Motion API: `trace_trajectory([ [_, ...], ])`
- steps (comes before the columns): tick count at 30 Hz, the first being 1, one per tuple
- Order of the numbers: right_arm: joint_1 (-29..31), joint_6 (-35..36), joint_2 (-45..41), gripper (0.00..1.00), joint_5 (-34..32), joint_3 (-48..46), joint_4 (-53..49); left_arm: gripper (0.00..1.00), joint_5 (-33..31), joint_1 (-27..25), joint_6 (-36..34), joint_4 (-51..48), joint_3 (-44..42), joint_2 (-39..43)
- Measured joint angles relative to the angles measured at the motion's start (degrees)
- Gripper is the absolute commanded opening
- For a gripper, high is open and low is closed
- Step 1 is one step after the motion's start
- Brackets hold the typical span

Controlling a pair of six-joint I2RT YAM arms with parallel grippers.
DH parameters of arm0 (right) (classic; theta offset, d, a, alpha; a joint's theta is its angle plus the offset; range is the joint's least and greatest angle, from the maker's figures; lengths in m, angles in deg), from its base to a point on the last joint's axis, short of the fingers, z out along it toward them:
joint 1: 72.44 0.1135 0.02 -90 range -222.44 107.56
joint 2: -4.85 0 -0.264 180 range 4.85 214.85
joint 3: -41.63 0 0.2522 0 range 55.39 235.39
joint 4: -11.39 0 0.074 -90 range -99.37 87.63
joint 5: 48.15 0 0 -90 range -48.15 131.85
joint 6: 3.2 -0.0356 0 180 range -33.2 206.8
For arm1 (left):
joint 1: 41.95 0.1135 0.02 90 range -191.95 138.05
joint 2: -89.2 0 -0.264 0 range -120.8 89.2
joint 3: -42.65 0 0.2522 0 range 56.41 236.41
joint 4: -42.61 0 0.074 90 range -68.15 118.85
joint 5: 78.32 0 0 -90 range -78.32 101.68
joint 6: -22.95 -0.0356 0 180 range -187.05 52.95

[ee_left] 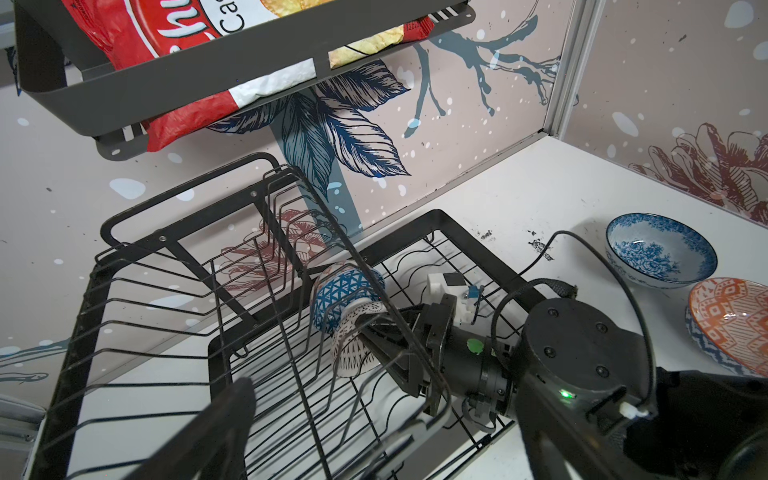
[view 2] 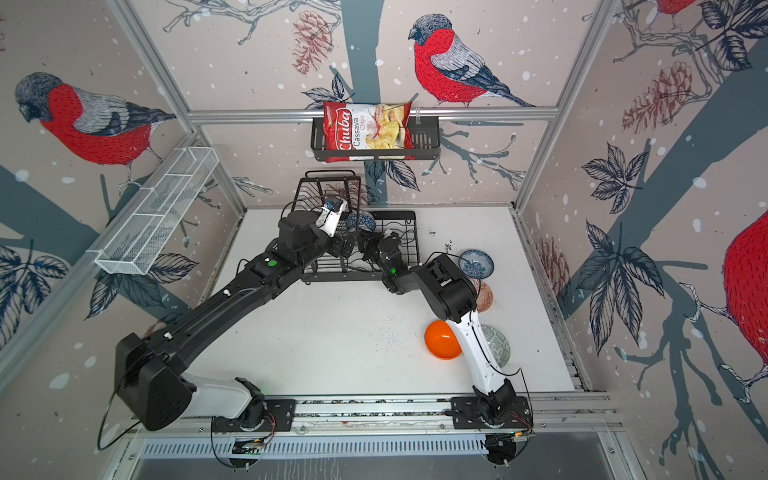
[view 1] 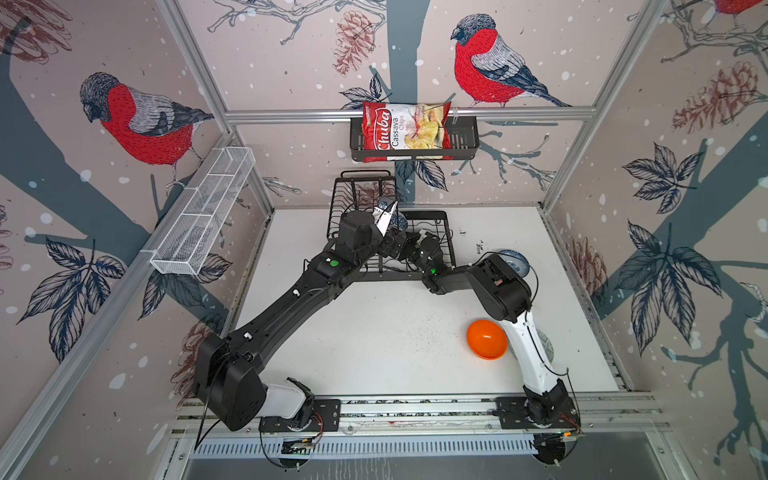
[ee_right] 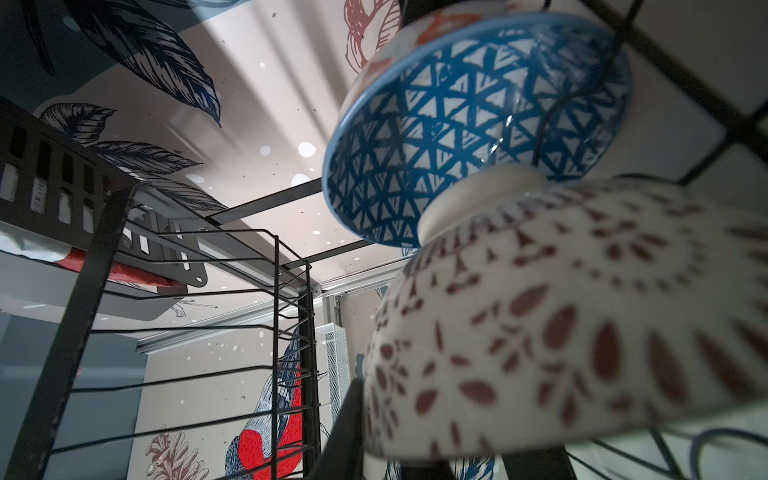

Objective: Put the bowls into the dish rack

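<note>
The dish rack (view 1: 446, 232) (ee_left: 166, 291) stands at the back of the table. On its base tray, a dark blue geometric bowl (ee_left: 340, 295) (ee_right: 457, 137) leans on edge. A brown-white radial bowl (ee_left: 353, 345) (ee_right: 561, 332) leans against it, and my right gripper (ee_left: 384, 345) is shut on its rim. One dark finger (ee_right: 343, 424) touches the rim; the other is hidden. My left gripper (ee_left: 320, 440) (view 1: 386, 218) hangs open and empty over the rack's upper shelf. An orange bowl (view 1: 487, 338), a blue-white floral bowl (view 2: 476, 264), an orange-white bowl (view 2: 484, 296) and a grey-green bowl (view 2: 496, 345) sit on the table at right.
A black slatted basket (view 1: 465, 141) with a chips bag (view 1: 405, 133) hangs on the back wall above the rack. A long white mesh basket (view 1: 203, 212) hangs on the left wall. My right arm (view 1: 498, 286) partly covers the bowls at right.
</note>
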Motion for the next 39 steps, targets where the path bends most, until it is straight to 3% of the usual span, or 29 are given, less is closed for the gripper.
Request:
trace_trajectory([
  [8,0.0,-0.3,0.0,0.19,0.0,0.2,-0.1,0.97,-0.2,0.0,0.0,0.0,0.0,0.1],
  [39,-1.9,3.9,-3.4,0.37,3.7,0.1,-6.0,0.97,-0.4,0.5,0.0,-0.1,0.1,0.2],
])
